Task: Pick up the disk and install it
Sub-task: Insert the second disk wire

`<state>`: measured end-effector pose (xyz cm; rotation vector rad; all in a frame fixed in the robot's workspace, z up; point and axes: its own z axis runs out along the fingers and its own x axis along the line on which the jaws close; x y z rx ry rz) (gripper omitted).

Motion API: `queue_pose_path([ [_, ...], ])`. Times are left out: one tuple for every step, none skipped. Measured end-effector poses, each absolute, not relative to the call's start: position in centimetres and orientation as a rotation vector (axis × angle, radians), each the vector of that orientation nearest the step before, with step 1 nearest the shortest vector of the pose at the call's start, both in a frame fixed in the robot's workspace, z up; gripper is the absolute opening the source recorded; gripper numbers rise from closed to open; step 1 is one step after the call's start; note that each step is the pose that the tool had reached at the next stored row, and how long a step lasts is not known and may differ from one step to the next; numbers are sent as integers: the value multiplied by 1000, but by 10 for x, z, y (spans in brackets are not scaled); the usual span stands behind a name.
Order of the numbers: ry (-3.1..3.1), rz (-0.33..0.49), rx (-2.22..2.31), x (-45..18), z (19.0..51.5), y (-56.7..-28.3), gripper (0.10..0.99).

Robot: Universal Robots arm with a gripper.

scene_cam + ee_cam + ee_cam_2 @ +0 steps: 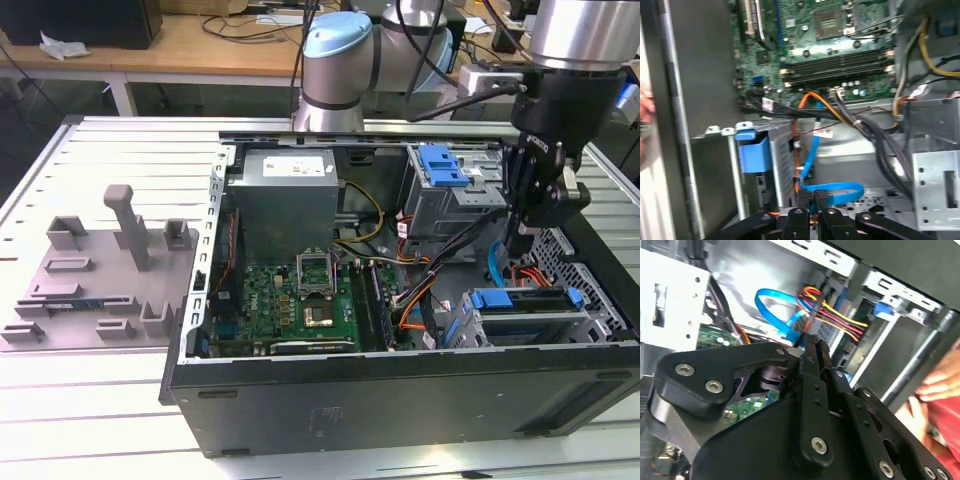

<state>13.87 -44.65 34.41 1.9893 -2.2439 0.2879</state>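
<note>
- The arm reaches down from above into the open computer case [400,395], at the end of the case on the exterior view's right, its black wrist hanging nearly straight down.
- The claw [515,243] sits low inside the case, above the blue ribbon cable [832,192] and the bundle of red, yellow and orange wires [832,312].
- In both wrist views its two black fingers [812,390] lie nearly closed, with a cable connector held between them.
- The disk [525,305] lies flat in the bay at the case's front corner on the exterior view's right, its blue carrier frame showing along the top, just beside and below the claw.
- A boxy silver cage [450,195] with a blue latch stands at the case's far edge.
- The grey power supply [285,195] carries a white label; its print is too small to read.
- A hand [937,387] shows beyond the case wall.
</note>
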Motion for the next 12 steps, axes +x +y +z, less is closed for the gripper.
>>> queue_pose_path([
  [-2244,284,1994,139,344,-447,161],
  [-2244,277,2002,139,345,-448,161],
  [-2246,270,2010,139,346,-449,161],
  [-2250,262,2016,139,347,-449,161],
  [-2254,256,2021,139,348,-450,161],
  [-2258,249,2027,139,348,-451,161],
  [-2262,242,2031,139,348,-456,161],
  [-2264,237,2034,139,348,-460,161],
  [-2265,235,2035,138,348,-463,161],
  [-2268,230,2037,138,348,-467,161],
  [-2270,225,2039,138,348,-471,161],
  [-2274,218,2043,138,348,-474,161],
])
